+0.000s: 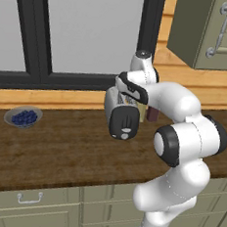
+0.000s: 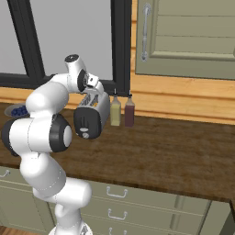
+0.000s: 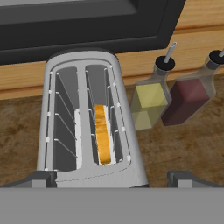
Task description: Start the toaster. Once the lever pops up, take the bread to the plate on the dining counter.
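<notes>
The silver toaster [image 3: 87,118] stands on a dark brown wood-grain counter [image 1: 58,149] below the window; I cannot tell whether this is the dining counter. The bread [image 3: 102,133] sits deep in the right slot, showing only its orange-brown top edge. The toaster's black end panel [image 1: 123,122] faces the robot, and the lever on it is small but visible. My gripper [image 3: 113,180] hangs open just above the toaster's near end, one fingertip off each side, holding nothing. From the base the hand [image 2: 93,87] hovers over the toaster [image 2: 92,115]. The plate is out of view.
Two bottles stand right of the toaster, one yellow [image 3: 148,105] and one dark red [image 3: 188,98]. A grey bowl of blueberries [image 1: 23,117] sits at the counter's far left. Wall cabinets [image 2: 188,36] hang above right, drawers [image 1: 28,203] run below.
</notes>
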